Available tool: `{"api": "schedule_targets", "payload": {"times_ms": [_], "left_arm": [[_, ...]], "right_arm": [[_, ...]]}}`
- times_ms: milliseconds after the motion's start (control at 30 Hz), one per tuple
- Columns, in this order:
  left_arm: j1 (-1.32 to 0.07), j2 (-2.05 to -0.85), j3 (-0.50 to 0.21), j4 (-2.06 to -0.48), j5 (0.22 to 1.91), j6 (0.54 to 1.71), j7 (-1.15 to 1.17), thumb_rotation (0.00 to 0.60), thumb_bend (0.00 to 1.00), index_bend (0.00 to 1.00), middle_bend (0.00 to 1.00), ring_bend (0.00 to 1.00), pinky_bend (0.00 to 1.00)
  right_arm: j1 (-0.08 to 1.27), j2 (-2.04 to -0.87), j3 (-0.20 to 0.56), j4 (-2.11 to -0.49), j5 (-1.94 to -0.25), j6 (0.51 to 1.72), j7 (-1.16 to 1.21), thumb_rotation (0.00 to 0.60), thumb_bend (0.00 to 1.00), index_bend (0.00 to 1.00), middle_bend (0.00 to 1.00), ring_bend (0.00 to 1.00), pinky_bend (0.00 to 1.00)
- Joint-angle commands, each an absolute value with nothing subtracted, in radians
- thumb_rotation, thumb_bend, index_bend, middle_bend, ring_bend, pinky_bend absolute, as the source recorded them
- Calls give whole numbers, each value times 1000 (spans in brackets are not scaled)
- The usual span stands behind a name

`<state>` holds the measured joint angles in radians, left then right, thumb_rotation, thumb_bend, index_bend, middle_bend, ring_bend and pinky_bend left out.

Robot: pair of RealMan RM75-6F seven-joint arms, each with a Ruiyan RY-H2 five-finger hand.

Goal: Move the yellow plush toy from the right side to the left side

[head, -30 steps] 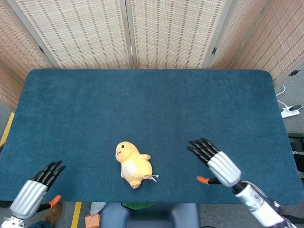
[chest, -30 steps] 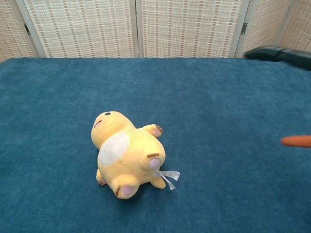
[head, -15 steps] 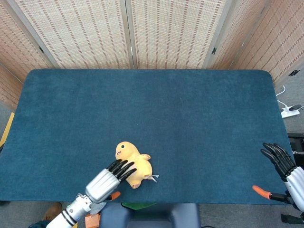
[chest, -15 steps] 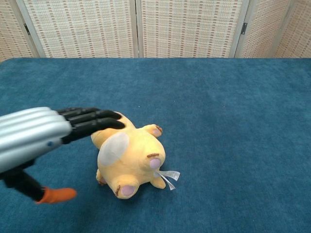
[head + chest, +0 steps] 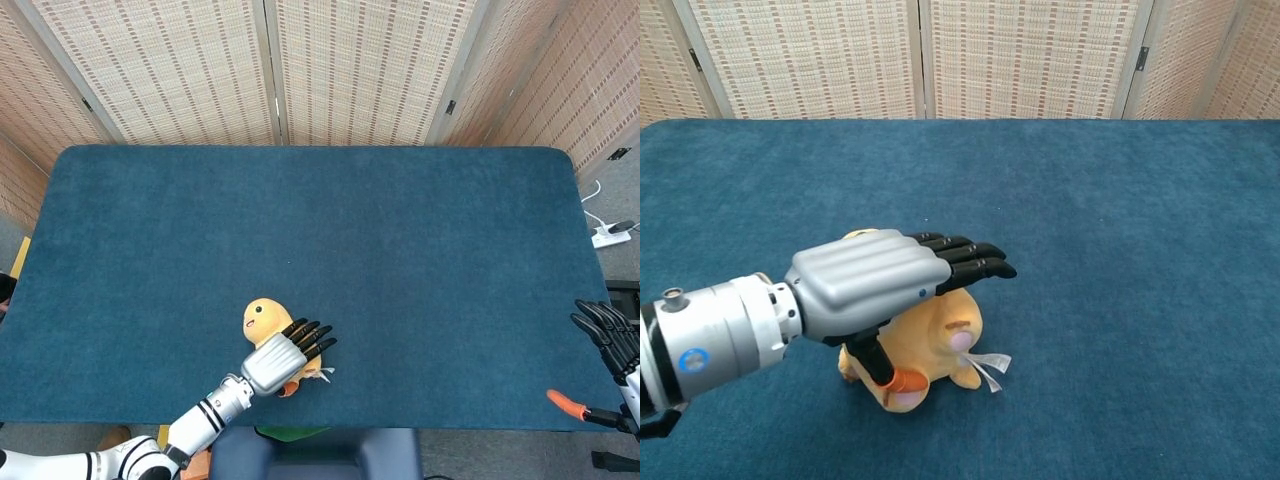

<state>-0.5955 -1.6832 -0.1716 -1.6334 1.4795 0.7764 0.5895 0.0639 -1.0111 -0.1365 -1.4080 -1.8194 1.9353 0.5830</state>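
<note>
The yellow plush toy (image 5: 262, 316) lies on its back near the front edge of the blue table (image 5: 320, 210), left of centre. My left hand (image 5: 287, 353) is spread flat over its belly, fingers straight and pointing right. In the chest view the left hand (image 5: 875, 280) covers most of the toy (image 5: 956, 322), with the orange-tipped thumb down beside the toy's feet. Whether the palm touches the plush is unclear. My right hand (image 5: 612, 345) holds nothing, fingers apart, over the table's right front corner.
Woven folding screens (image 5: 270, 70) stand behind the table. A white power strip (image 5: 610, 236) lies on the floor at the right. The toy's white ribbon tag (image 5: 990, 364) trails onto the cloth.
My left hand has swept in from the front left and now lies over the toy. The right hand has moved right, to the table's right edge. The toy has not moved.
</note>
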Motion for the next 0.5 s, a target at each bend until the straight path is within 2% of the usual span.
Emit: {"api": "schedule_targets", "payload": {"times_ms": [33,100,167,200,267,500], "left_arm": [[-613,-1694,-173,-1595,1441,791,572,600,283,209,166,133,384],[-597,-1702,-165,-1582,1473,858,547,600,367,361,377,335,613],[-567,-1739,-144,-1534,1584,1012,487,600,484,599,651,608,883],[-556,-1748,-128,-1508,1631,1070,454,600,525,683,739,697,963],[-535,-1739,-89,-1480,1696,1152,404,600,563,743,803,755,1000],[-444,-1572,2,-1553,1802,1345,394,600,581,748,810,762,1000]], "right_arm": [[56,-1014,-133,-1403,-1833,1941,576,600,49,0,0,0,0],[53,-1016,-132,-1403,-1841,1941,572,600,49,0,0,0,0],[52,-1017,-129,-1404,-1848,1937,569,600,49,0,0,0,0],[52,-1017,-128,-1404,-1850,1934,567,600,49,0,0,0,0],[51,-1019,-126,-1407,-1852,1929,561,600,49,0,0,0,0],[43,-1027,-120,-1416,-1872,1916,518,600,49,0,0,0,0]]}}
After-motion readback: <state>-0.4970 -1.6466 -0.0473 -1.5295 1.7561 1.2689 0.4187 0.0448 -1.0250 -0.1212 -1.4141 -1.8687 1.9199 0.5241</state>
